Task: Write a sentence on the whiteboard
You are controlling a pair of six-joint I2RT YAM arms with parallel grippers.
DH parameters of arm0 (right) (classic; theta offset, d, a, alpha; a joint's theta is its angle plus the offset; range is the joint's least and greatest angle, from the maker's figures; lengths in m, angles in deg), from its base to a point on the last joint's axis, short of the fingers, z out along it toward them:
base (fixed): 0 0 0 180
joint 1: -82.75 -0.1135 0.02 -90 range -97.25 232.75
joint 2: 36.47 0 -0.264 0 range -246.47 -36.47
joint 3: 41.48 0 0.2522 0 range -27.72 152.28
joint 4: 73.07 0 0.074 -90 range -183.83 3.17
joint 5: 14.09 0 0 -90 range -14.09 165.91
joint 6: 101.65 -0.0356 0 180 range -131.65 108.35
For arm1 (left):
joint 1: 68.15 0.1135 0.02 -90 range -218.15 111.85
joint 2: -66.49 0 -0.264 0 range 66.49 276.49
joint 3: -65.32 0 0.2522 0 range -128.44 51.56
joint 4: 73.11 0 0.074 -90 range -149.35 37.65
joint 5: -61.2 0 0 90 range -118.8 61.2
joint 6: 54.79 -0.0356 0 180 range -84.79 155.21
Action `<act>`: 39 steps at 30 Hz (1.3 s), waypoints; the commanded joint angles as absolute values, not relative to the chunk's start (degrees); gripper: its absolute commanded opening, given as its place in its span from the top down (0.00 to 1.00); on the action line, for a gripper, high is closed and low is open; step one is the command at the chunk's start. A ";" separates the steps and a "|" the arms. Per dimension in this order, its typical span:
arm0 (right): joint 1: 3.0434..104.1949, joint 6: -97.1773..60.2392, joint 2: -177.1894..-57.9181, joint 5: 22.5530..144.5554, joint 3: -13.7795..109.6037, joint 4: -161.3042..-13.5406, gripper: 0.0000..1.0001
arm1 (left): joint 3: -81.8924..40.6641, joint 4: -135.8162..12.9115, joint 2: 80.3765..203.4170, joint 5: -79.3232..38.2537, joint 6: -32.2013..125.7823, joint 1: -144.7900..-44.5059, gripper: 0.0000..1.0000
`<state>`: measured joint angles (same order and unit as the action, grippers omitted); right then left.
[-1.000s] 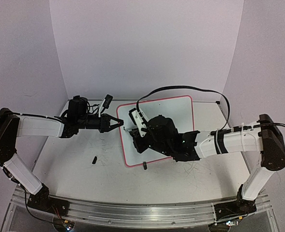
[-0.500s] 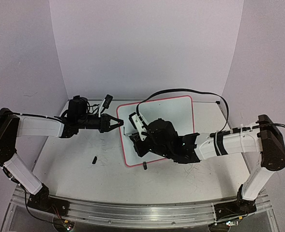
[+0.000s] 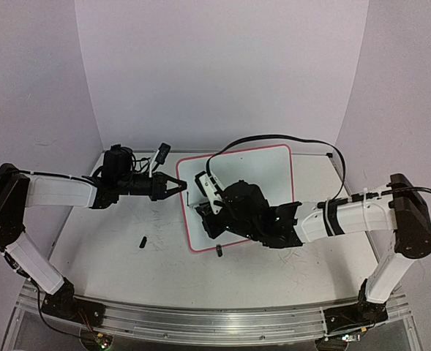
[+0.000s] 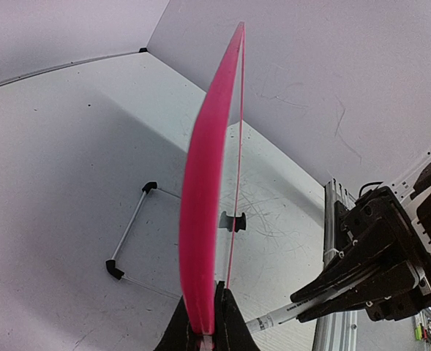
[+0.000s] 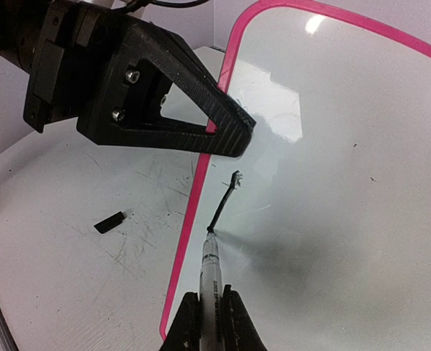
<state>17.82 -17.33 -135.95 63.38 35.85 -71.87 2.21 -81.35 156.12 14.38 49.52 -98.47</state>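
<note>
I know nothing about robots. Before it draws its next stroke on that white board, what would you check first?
1. Board held steady: the left gripper is clamped on the whiteboard edge. Ok.
2. Pen held: the right gripper is shut on the marker. Ok.
3. Tip on the board: it looks to be touching in the right wrist view. Ok.
4. Ink flowing: a short black stroke shows. Ok.
5. Blank board beyond the stroke: ok.
6. The sentence complete: not ok, only that one mark is there.
</note>
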 commanded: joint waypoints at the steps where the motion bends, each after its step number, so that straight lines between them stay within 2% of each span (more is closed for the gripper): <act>1: 17.77 -18.07 -137.46 63.20 35.08 -72.59 1.00 | 2.53 -81.64 153.57 11.93 45.67 -98.44 1.00; 15: 17.62 -18.06 -136.96 63.04 35.62 -72.59 1.00 | 2.40 -81.41 153.53 11.87 45.70 -98.43 1.00; 24: 17.71 -17.70 -128.08 66.88 34.37 -69.09 1.00 | 2.43 -81.32 153.79 11.55 45.49 -98.39 1.00; 39: 18.72 -15.63 -133.19 62.02 37.15 -69.42 1.00 | 2.72 -81.06 152.92 11.30 45.32 -98.38 1.00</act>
<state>18.63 -16.46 -132.17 64.04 34.62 -70.51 2.21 -80.49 155.33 14.53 48.63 -98.61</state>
